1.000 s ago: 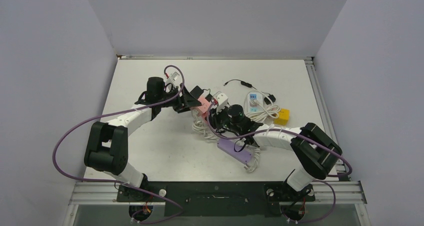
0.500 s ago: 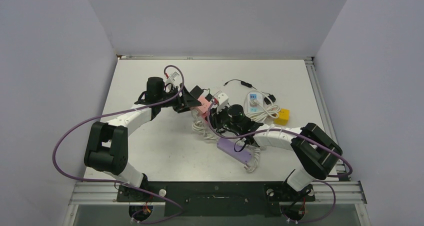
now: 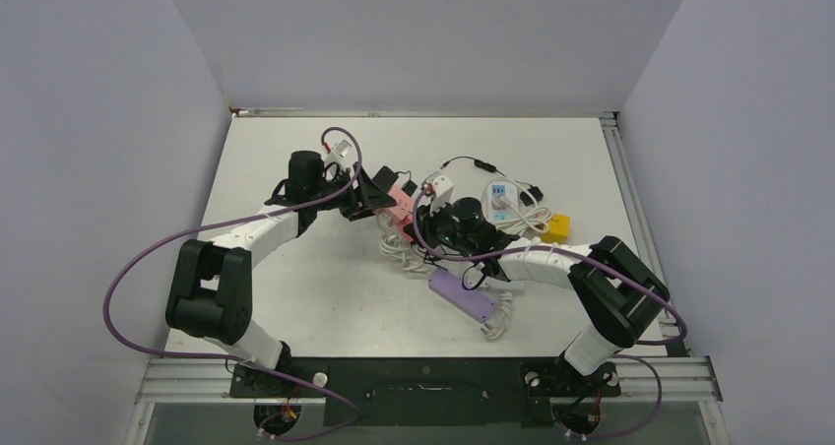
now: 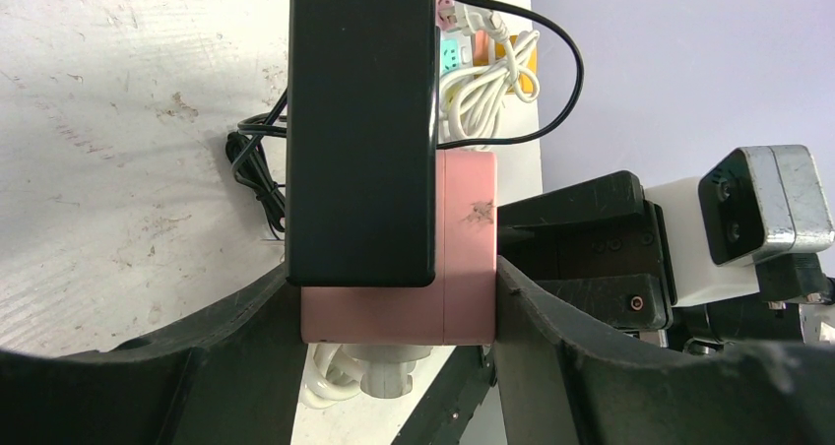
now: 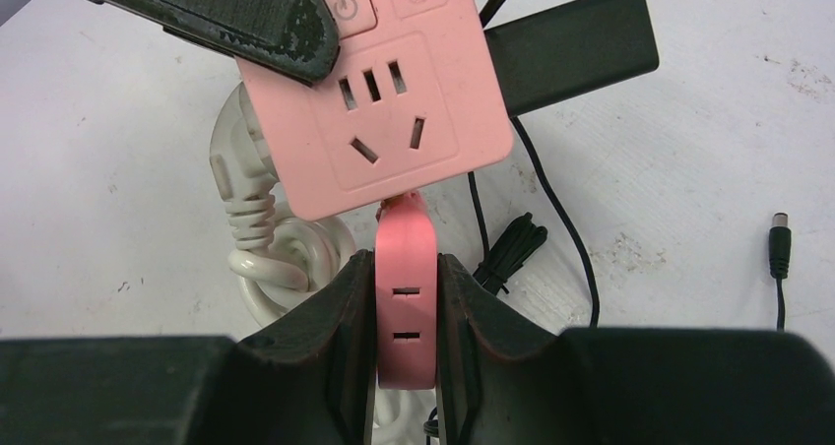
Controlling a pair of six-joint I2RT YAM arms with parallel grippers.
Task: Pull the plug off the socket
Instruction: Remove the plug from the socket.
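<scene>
Left arm reaches forward and right over the table (image 3: 315,297). Left gripper (image 4: 394,312) is clamped on the sides of the pink socket (image 5: 394,120), mid-table. Right arm bends in from the right. Right gripper (image 5: 404,283) pinches the pink plug (image 5: 404,248), out of the holes, its tip at the socket's lower edge. White cord (image 5: 251,219) and purple strip (image 3: 461,295) crowd the near side. Open tabletop lies to the left.
</scene>
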